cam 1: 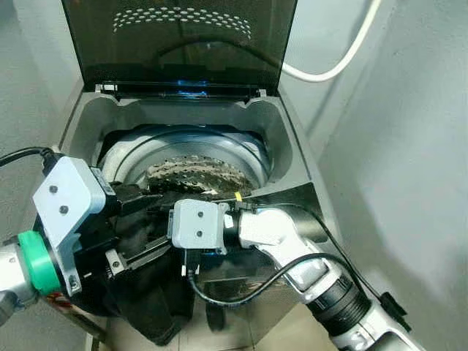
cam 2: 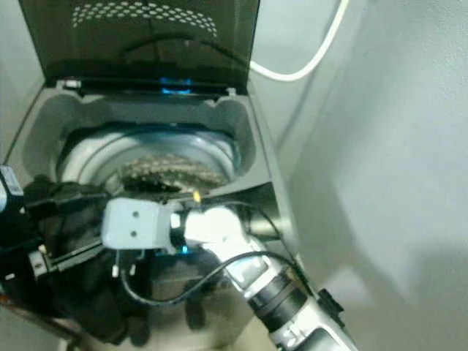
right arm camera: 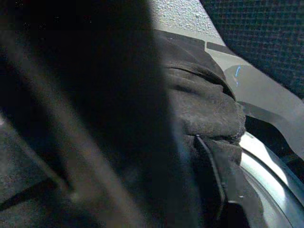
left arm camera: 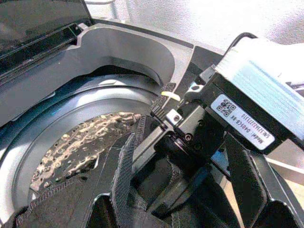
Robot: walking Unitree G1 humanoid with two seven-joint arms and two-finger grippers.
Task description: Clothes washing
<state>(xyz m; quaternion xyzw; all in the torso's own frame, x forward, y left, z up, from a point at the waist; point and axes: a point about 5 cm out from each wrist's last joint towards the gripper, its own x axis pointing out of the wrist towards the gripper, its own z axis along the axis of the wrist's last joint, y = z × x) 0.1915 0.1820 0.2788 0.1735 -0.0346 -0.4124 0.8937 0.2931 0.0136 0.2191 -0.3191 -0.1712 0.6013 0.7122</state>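
A top-loading washing machine (cam 1: 292,150) stands before me with its lid (cam 1: 183,36) raised and its steel drum (cam 1: 197,175) showing. A black garment (cam 1: 150,303) lies bunched on the front rim and hangs down the machine's front. My left gripper (cam 1: 142,227) is at the front left of the opening, open, with one finger above and one below the bunched cloth. My right gripper (left arm camera: 159,173) reaches in from the right over the front rim, between the left gripper's two fingers, and is buried in the black cloth. The right wrist view is dark, showing black fabric (right arm camera: 204,109) close up.
A white hose (cam 1: 344,58) curves across the wall behind the lid. A grey wall (cam 1: 409,183) stands close on the machine's right, and another is on its left. A black cable (cam 1: 241,292) loops under my right wrist in front of the machine.
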